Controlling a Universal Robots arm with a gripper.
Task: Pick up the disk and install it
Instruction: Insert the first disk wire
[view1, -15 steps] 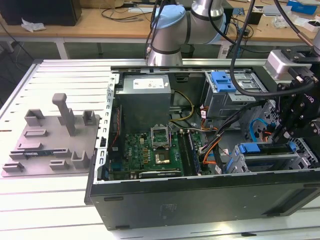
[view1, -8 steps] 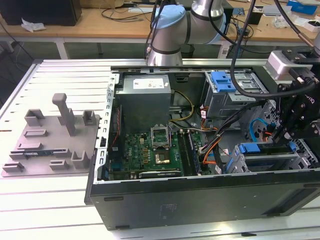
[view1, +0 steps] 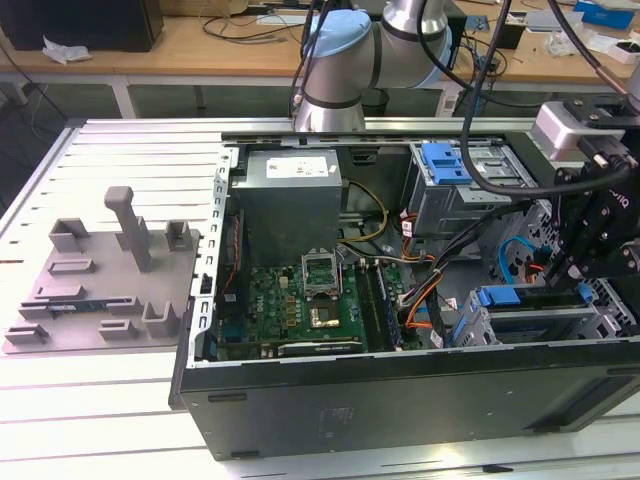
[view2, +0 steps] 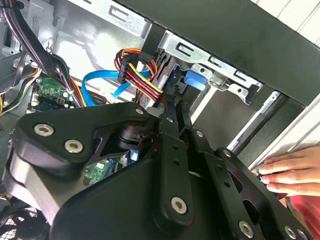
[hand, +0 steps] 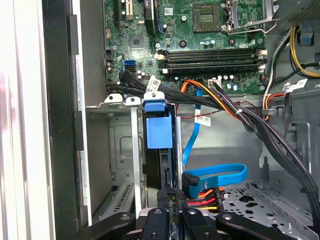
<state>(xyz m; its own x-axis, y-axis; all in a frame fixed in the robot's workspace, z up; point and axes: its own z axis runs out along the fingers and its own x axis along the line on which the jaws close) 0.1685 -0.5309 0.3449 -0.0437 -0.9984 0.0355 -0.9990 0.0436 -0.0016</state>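
Black gripper (hand: 170, 220) closed on the disk (hand: 159, 165) in its bay.

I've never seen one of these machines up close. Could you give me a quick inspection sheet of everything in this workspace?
Surface: white slatted table; an open computer case lies on it.
Job's things: disk in its blue carrier, standing on edge in a slot of the metal cage.
Clutter: grey fixture plate on the table, at the exterior view's left of the case.
Grippers: pincer inside the case, close to the disk's end.
Cables: blue cable and red-orange-yellow bundle beside the disk; black cables cross above.
Surroundings: a hand rests at the case's outer edge; wooden bench behind.
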